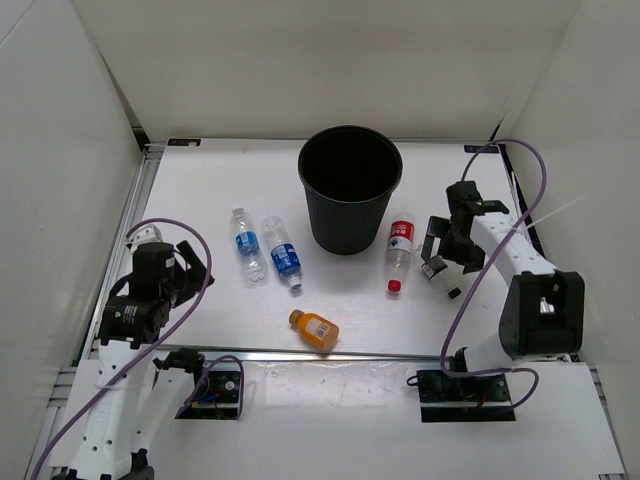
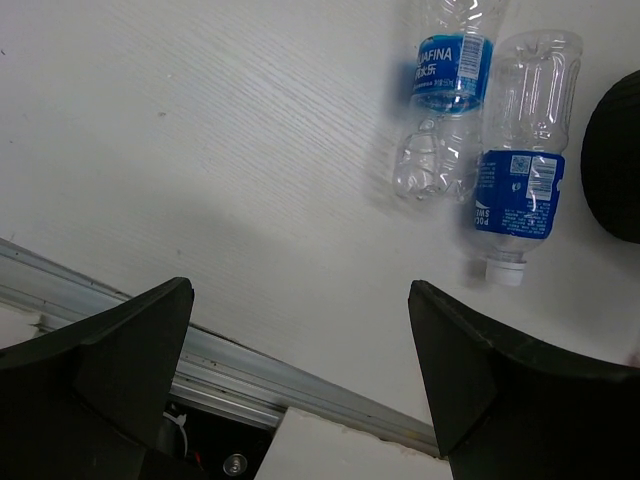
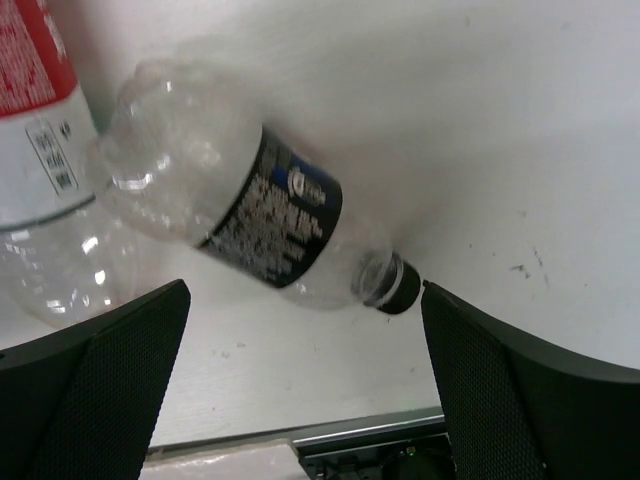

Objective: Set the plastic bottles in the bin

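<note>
The black bin [image 1: 350, 215] stands at the back middle of the table. Two clear blue-labelled bottles [image 1: 247, 245] [image 1: 283, 252] lie left of it; they also show in the left wrist view [image 2: 450, 90] [image 2: 522, 160]. A red-labelled bottle [image 1: 399, 255] lies right of the bin. A short orange bottle [image 1: 315, 329] lies near the front edge. A clear dark-labelled bottle [image 3: 270, 215] lies on the table under my right gripper [image 3: 305, 288], which is open above its neck end and empty. My left gripper [image 2: 300, 288] is open and empty, left of the blue-labelled bottles.
White walls close in the table on the left, back and right. An aluminium rail [image 1: 330, 352] runs along the front edge. The red-labelled bottle [image 3: 40, 120] lies right beside the dark-labelled one. The bin's wall [image 2: 615, 160] shows at the right edge of the left wrist view.
</note>
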